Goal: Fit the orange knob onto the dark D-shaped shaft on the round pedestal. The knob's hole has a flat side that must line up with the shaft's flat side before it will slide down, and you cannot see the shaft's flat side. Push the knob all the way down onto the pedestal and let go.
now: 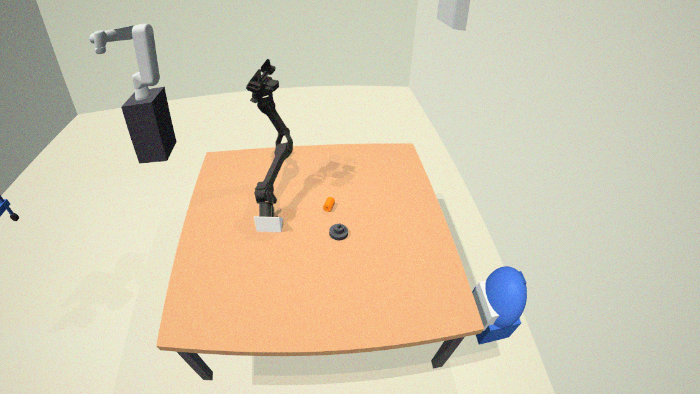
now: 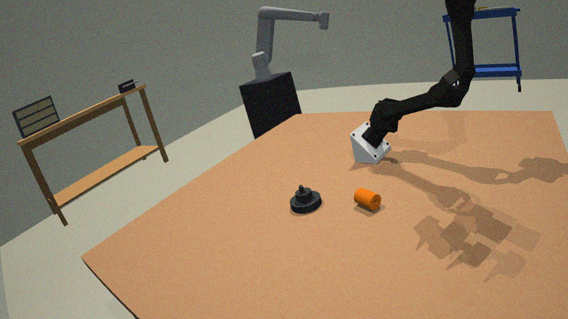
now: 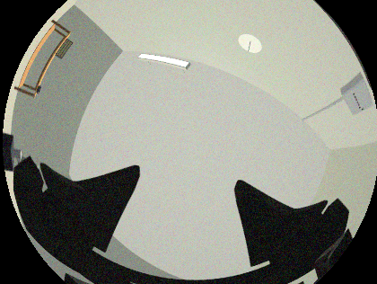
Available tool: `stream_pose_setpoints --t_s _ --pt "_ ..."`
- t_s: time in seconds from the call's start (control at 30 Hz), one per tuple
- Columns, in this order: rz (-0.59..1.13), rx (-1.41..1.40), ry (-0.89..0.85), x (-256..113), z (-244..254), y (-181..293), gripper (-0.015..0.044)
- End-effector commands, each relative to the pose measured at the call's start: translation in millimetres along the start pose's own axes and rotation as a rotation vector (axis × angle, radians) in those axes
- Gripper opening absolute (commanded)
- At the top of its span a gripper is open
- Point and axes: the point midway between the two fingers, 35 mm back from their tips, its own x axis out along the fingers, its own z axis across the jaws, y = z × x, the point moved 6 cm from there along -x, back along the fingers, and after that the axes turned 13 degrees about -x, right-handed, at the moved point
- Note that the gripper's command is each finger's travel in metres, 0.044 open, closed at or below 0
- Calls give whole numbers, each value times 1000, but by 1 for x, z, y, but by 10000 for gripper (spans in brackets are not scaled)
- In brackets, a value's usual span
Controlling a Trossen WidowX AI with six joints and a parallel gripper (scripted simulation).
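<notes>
The orange knob (image 1: 329,204) (image 2: 366,198) lies on its side on the table (image 1: 293,293) (image 2: 258,276). A hole shows in its end face. The dark round pedestal (image 1: 338,232) (image 2: 305,202) stands upright near the knob, apart from it, with the short shaft (image 2: 301,187) sticking up from its middle. The shaft's flat side cannot be made out. My gripper (image 3: 188,180) is open and empty, with its two black fingers wide apart. It is raised high above and behind the table, far from the knob, and the wrist view shows only walls and ceiling.
The arm's white base block (image 1: 268,224) (image 2: 364,146) stands on the table beside the pedestal and knob. A blue chair (image 1: 506,296) is at the table's front right corner. Another robot arm (image 1: 145,53) (image 2: 265,36) stands on a dark plinth beyond the table.
</notes>
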Motion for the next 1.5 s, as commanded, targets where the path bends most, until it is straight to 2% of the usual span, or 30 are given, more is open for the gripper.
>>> stream_pose_setpoints --t_s 0.0,0.1,0.33,0.53,0.73,0.9,1.07,1.27,1.47 --pt "-5 7 1 1 1 -1 426" --pt "-83 105 2 17 19 -15 440" --pt "-357 369 -119 58 77 -79 440" --pt "-663 558 -266 78 112 -169 440" --pt "-981 702 -417 71 125 -261 440" --pt "-1198 767 -535 52 125 -321 440" --pt "-1481 773 -705 11 121 -391 440" --pt "-1804 703 -928 -57 111 -456 440" --pt "-2123 544 -1199 -144 104 -496 440"
